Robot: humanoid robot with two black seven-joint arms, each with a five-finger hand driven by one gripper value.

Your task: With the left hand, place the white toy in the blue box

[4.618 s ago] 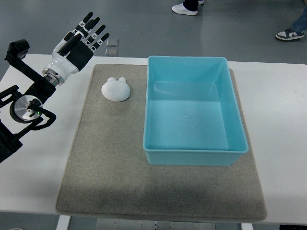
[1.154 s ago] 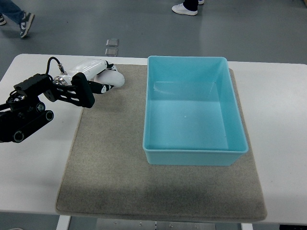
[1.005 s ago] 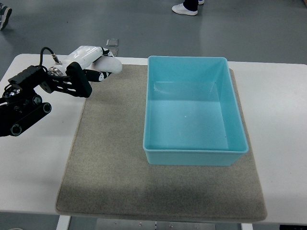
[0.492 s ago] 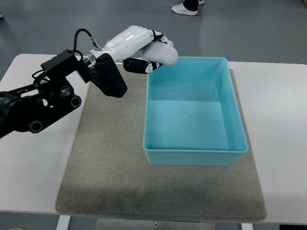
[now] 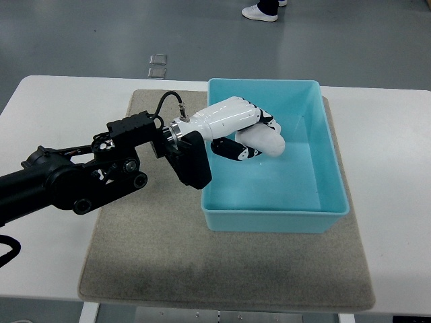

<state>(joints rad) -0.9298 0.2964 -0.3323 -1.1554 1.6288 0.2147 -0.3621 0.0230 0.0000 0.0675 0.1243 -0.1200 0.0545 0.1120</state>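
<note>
Toy (image 5: 264, 142) clasped in curled left hand (image 5: 237, 128), poking toward 3 o'clock; hand over box (image 5: 328, 155) interior, 9 o'clock side; release straight down.

Bright, even overhead light — soft shadow under my left hand (image 5: 246, 131) inside blue box (image 5: 330, 158); mild sheen on tabletop (image 5: 390, 155), focus sharp throughout.

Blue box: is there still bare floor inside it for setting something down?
Yes. The blue box holds nothing loose; its right half and near strip lie bare. Its left-centre is crowded: the left hand hangs there gripping the white toy. The mat in front is free too.
</note>
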